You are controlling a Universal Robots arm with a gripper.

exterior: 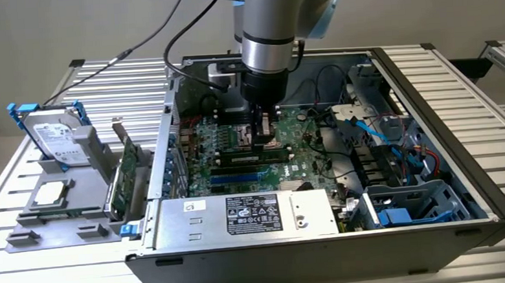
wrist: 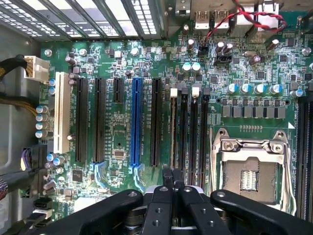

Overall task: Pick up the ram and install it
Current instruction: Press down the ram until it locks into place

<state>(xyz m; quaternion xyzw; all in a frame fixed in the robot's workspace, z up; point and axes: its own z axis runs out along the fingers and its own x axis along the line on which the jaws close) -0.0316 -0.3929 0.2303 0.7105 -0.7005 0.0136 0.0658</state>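
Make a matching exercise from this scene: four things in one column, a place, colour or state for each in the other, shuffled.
1. hard drive
2. gripper
3. power supply
4. long slot

A. blue
B. shut, over the motherboard
C. standing in the grey holder outside the case
D. inside the case, label on top

Pairs: 1-C; 2-B; 3-D; 4-A

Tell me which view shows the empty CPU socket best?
The wrist view: the CPU socket lies open from above, metal frame and contact field plain. In the exterior view the hand hangs over that part of the motherboard.
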